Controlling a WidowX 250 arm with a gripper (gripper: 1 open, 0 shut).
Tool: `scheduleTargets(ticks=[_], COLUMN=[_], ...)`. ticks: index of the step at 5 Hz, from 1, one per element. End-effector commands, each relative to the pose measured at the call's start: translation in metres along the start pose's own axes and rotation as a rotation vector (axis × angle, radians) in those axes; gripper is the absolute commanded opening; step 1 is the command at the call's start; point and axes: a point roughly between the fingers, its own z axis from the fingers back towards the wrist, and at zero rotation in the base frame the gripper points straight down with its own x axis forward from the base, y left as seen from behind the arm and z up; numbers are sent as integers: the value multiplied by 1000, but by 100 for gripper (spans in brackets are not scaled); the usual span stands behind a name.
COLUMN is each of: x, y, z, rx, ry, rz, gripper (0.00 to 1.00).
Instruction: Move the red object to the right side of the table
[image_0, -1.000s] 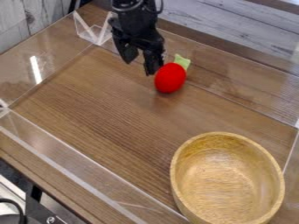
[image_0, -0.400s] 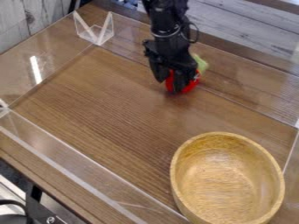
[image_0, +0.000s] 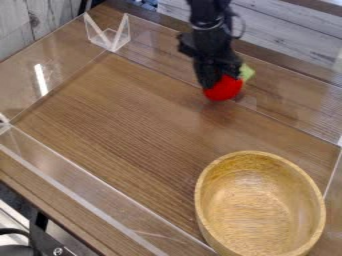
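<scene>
— Where's the small, rounded, red toy fruit with the green leafy top (image_0: 225, 90)?
— Near the far edge of the brown wood-grain table (image_0: 120, 110), right at the tip of the black robot gripper (image_0: 211, 80).
— Is it grasped?
— Yes; the gripper is clenched, its fingertips closed on the fruit.
— And further out?
— The large, round, light wooden bowl (image_0: 261, 215) sits in the near right corner of the view, well apart from the fruit.

red fruit (image_0: 225, 89), brown wood-grain table (image_0: 127, 125)
</scene>
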Motion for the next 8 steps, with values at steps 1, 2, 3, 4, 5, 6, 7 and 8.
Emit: scheduleTargets(ticks=[1,2,3,4,5,6,7,8], x=[26,32,30,26,23,25,27,28], y=[-27,-58,-62,-56,-67,-79,-88,-88], z=[28,23,16,11,5,-3,-19,-16], rx=[18,11,-11,-21,-27,-34,-46,-33], ry=[-98,-96,-86,-76,-49,-22,-8,-28], rz=[-30,-52,-108,-146,-131,-118,-141,-130], gripper=[0,0,0,0,0,100,0,0])
